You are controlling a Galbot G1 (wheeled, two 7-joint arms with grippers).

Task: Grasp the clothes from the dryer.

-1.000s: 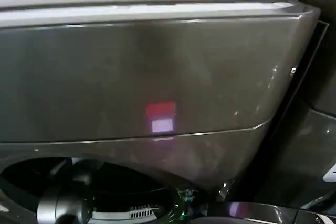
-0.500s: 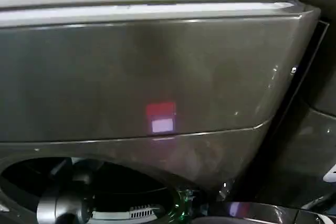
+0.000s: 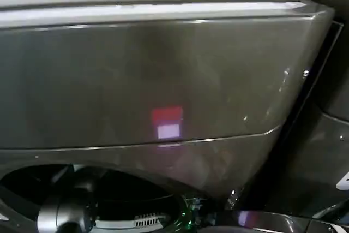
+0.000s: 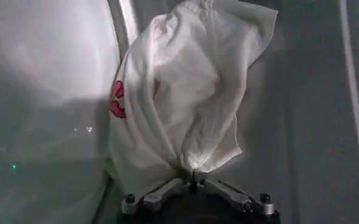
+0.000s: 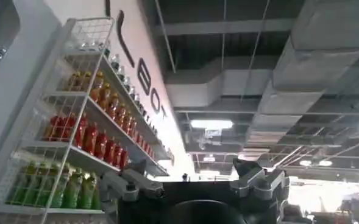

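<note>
Clothes [image 4: 185,97] look soft, light and floppy, so we think a bunched fold is best to pinch. Our left gripper [image 4: 193,181] is closed on one, inside the dryer [image 3: 163,69]. Our right gripper [image 5: 194,182] is spread wide, pointing up.

The dryer [image 3: 163,80] porthole is cut off below

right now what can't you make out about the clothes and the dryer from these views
- The dryer's porthole: head view, its lower part cut off by the frame's bottom edge.
- The clothes: left wrist view, the top cut off by the frame; the red mark on one side half hidden by a fold.
- The left gripper is shut on the clothes.
- The right gripper: points up at the ceiling and a drinks shelf, open.
</note>
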